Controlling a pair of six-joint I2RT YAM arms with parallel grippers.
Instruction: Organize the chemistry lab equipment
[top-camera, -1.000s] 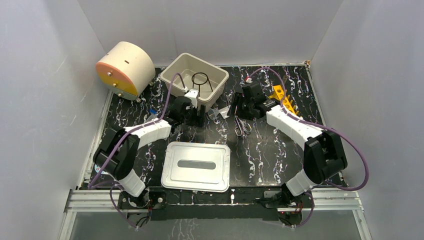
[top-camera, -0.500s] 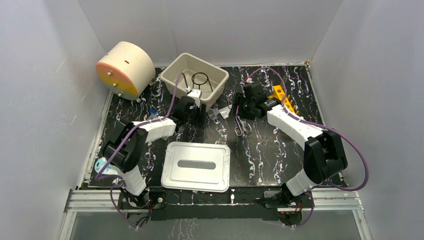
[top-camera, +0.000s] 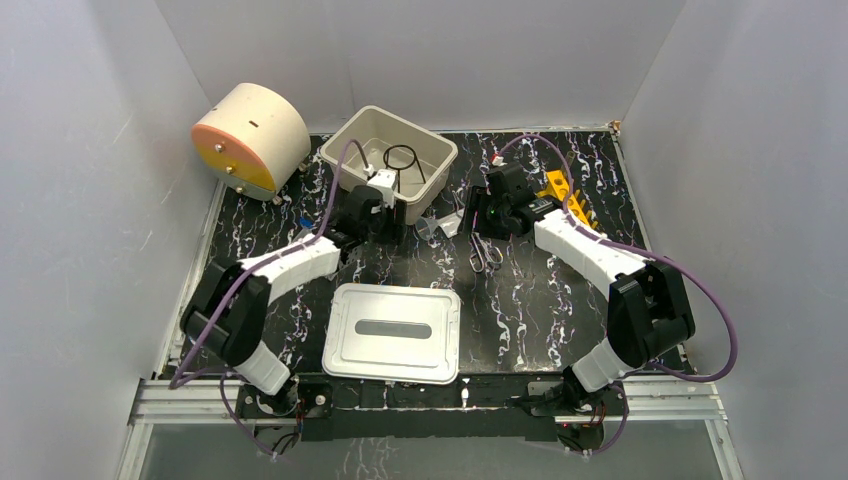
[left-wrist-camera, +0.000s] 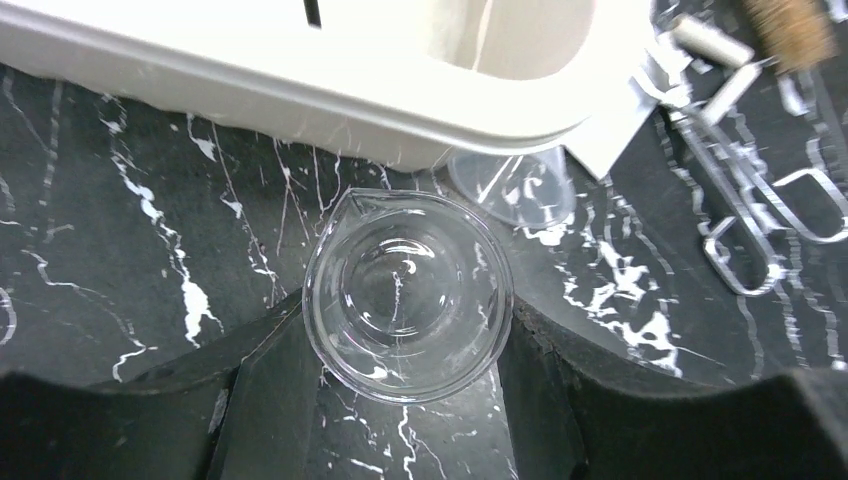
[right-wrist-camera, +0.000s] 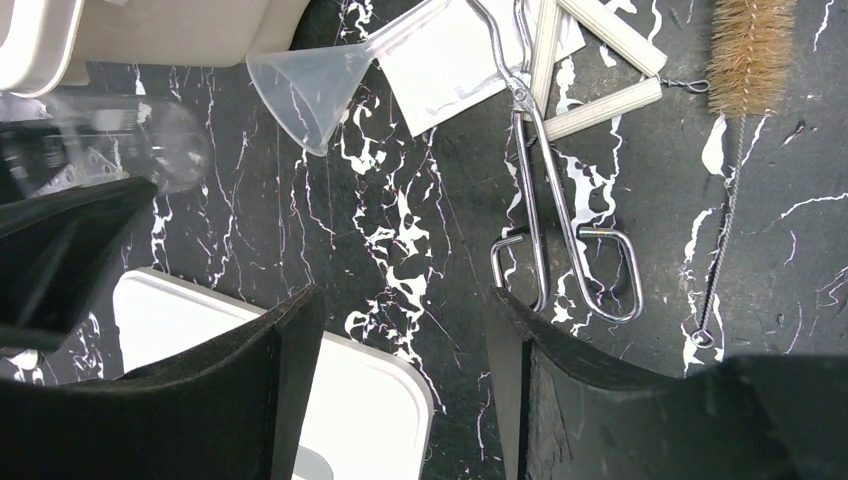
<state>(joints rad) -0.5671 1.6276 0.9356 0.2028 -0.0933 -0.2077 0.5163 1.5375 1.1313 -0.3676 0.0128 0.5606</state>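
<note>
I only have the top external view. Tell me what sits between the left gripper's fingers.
Observer: The left wrist view shows a clear beaker, lifted off the table, inside the left gripper.
Operator: Report the grip.
Observer: Both fingers sit against its sides and hold it.
Operator: Now the right gripper.
Observer: Open, nothing between its fingers; in its wrist view metal tongs lie on the table close to one fingertip.

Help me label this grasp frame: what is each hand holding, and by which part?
The left hand grips the clear beaker by its opposite side walls. The right hand is open, holding nothing.
</note>
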